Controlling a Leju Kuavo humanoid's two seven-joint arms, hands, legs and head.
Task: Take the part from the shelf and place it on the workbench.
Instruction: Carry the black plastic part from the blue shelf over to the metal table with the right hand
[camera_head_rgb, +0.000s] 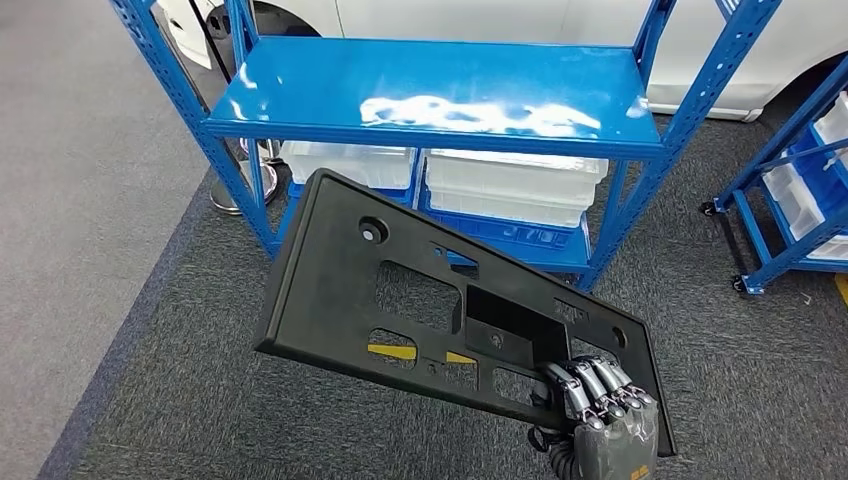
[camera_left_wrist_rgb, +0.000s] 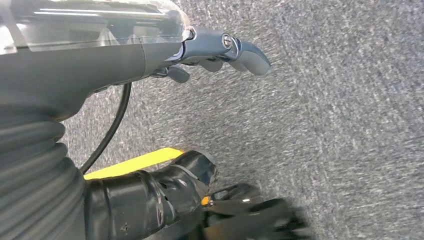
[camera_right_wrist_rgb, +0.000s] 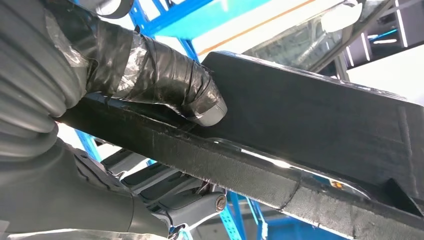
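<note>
From the head camera I saw my right hand gripping the black plastic part, a long flat panel with rectangular cut-outs, round holes and yellow floor tape showing through near its lower edge. The fingers curled over the panel's near edge at its right end, and the panel was lifted clear of the floor, tilted with its left end higher and farther from me. In the right wrist camera the taped thumb pressed flat against one face of the part while the fingers closed on the other side, so the edge was clamped between them.

The part hung in front of the blue shelf, well off its glossy top board, and it hid some of the lower level. On that lower level sat clear plastic bins. A second blue rack stood off to the right, on the grey carpet.

My left hand hung over the carpet. Its fingers looked loosely curled and held nothing, though I could not tell how far they were closed. A yellow floor stripe ran beneath it.
</note>
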